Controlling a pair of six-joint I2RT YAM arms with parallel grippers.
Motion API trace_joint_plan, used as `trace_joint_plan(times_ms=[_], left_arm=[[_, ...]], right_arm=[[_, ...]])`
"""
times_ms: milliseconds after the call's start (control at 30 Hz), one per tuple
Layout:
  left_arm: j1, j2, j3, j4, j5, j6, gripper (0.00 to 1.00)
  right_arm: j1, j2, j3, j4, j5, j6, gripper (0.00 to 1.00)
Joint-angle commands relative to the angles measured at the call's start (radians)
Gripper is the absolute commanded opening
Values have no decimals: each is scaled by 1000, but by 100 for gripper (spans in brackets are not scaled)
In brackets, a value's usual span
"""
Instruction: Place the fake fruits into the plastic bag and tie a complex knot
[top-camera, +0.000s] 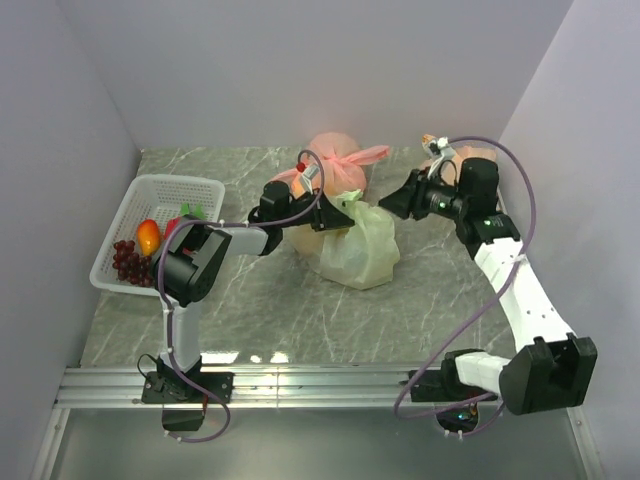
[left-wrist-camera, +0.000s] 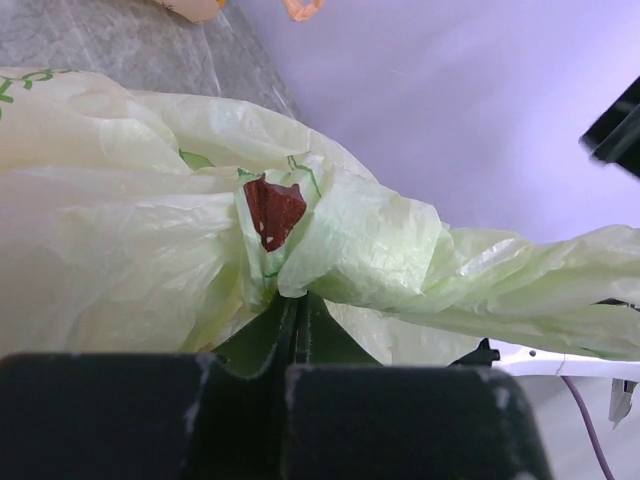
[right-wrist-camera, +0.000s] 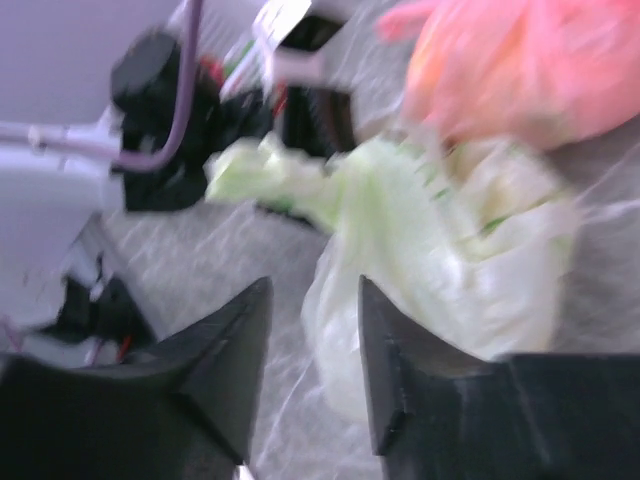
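Note:
The pale-green plastic bag (top-camera: 358, 248) sits mid-table, bulging, with its twisted knot (left-wrist-camera: 350, 240) at the top. My left gripper (top-camera: 336, 216) is shut on the plastic at the knot, and its fingers (left-wrist-camera: 295, 325) pinch a fold. A tail of the bag (left-wrist-camera: 540, 285) stretches to the right. A dark red patch (left-wrist-camera: 272, 210) shows through the plastic. My right gripper (top-camera: 388, 206) stands open just right of the knot, holding nothing; in its own blurred view (right-wrist-camera: 313, 290) the bag (right-wrist-camera: 440, 240) lies beyond its fingertips. More fake fruits lie in a basket: mango (top-camera: 148, 236), grapes (top-camera: 128, 260), a red piece (top-camera: 176, 226).
A white mesh basket (top-camera: 190, 187) stands at the left edge. A knotted pink bag (top-camera: 338, 160) sits right behind the green one. An orange-tan bag (top-camera: 472, 154) lies at the back right, behind the right wrist. Walls close in on three sides.

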Motion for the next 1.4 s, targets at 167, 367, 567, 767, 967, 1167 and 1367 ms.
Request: trace_joint_plan(times_ms=[167,367,567,767,967,1167,1367], left_arm=[[-1,-4,64,0,32,36,0],[-10,11,87,-54,3,56,0],[-22,48,110,5,-6,19,0],[-27,72,109,91,35,-33,0],[-28,135,107,473,168,-243,0],[-36,178,149,708,267,-400,1],[-24,149,111,641,282,-358,0]], right_arm=[[-21,334,141,161,20,42,20],[-17,449,146,97,-105,2,35],[20,423,48,94,-200,42,57],[78,411,-36,192,-224,181,60],[113,400,-157,449,-205,451,62],[143,394,-207,690,-140,605,63],[75,276,-107,255,-166,193,67]])
